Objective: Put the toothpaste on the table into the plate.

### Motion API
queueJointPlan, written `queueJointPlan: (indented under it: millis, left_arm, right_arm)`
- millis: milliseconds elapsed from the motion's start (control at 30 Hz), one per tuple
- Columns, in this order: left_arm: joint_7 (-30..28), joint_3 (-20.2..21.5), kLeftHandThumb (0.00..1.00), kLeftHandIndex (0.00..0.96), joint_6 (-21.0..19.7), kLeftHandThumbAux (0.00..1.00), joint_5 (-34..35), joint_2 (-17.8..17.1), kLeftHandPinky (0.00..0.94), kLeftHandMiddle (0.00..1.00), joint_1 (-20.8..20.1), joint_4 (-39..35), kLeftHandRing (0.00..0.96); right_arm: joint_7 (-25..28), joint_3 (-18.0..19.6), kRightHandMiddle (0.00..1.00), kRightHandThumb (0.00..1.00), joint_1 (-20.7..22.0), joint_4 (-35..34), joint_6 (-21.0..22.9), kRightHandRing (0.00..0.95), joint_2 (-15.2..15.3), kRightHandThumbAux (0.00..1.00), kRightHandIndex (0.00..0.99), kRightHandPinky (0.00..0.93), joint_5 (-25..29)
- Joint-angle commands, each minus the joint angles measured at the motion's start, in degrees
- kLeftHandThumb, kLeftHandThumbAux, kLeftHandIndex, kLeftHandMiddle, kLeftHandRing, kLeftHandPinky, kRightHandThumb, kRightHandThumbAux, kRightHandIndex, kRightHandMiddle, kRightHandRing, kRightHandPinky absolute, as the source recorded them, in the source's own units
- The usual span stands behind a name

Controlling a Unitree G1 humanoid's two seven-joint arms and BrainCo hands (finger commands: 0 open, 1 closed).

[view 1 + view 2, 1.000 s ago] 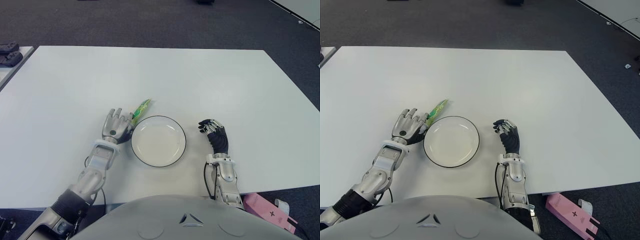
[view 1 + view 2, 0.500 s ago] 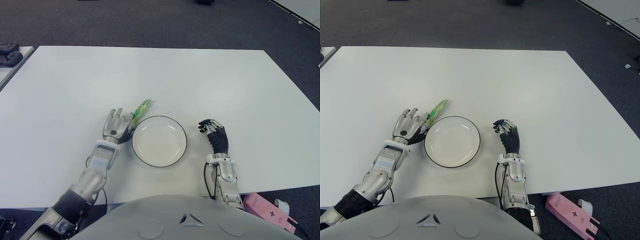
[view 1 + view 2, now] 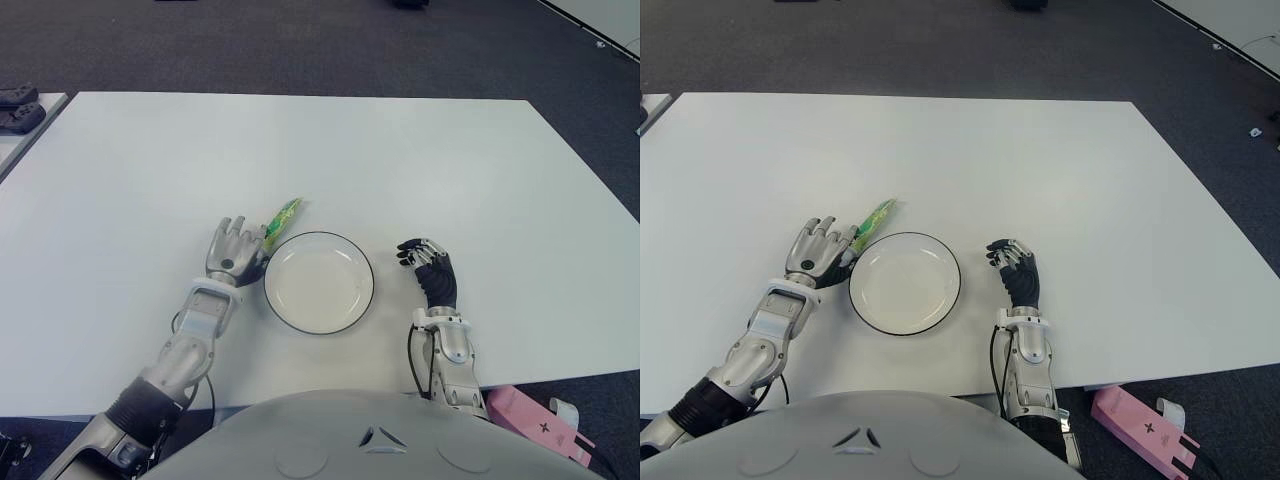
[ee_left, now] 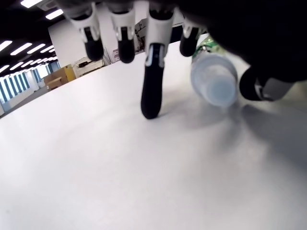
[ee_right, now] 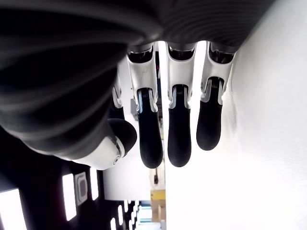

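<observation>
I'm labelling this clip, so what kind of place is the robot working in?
Probably an office or lab: a large white table on dark carpet, with ceiling strip lights and cardboard boxes in the background.

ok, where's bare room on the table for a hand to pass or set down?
Bare: the whole far half of the table beyond the toothpaste, plus the wide stretches outboard of each hand. The plate holds nothing. Crowded: near centre, where the left hand, open, sits against the toothpaste's near end at the plate's left rim. Right hand shows right of the plate.

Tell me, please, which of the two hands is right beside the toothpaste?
The left hand, left of the plate; the toothpaste lies by its fingers. The right hand is across the plate.
</observation>
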State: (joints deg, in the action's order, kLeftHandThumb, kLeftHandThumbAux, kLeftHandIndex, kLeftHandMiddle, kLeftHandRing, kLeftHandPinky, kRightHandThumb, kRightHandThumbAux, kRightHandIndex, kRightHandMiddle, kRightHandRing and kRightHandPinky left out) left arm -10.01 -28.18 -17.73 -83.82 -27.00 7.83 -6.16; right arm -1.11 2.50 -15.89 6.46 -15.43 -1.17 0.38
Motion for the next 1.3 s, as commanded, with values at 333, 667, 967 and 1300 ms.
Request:
queueJointPlan:
  millis: [333,667,967,1300]
  left_arm:
    - [0.15,2.96,0.665,0.376,-3.85,0.48,7.75,6.48,0.592,0.537,2.39,0.12,0.559]
    - [-3.18,3.66,0.711,0.432,-6.33,0.696,8.6,7.47,0.78,0.696,1.63,0.14,0.721]
    - [-5.15,4.43,0.709,0.436,-7.81,0.71,8.94,7.85,0.827,0.775,0.73,-0.25,0.795]
    - [-5.22,5.38,0.709,0.438,-8.87,0.712,10.96,8.2,0.831,0.795,0.67,-0.63,0.81]
  right_arm:
    - [0.03,-0.02,0.478,0.71,-0.8,0.19,1.47,0.473,-0.1,0.726,0.428,0.468,0.22]
    - [0.05,0.27,0.481,0.71,-0.55,0.34,1.46,0.481,-0.03,0.726,0.428,0.477,0.44]
    - [0.03,0.39,0.48,0.71,-0.27,0.68,1.04,0.477,0.29,0.727,0.428,0.468,0.07]
    - [0.46,0.53,0.479,0.71,-0.12,0.78,0.9,0.474,0.45,0.726,0.428,0.469,0.6]
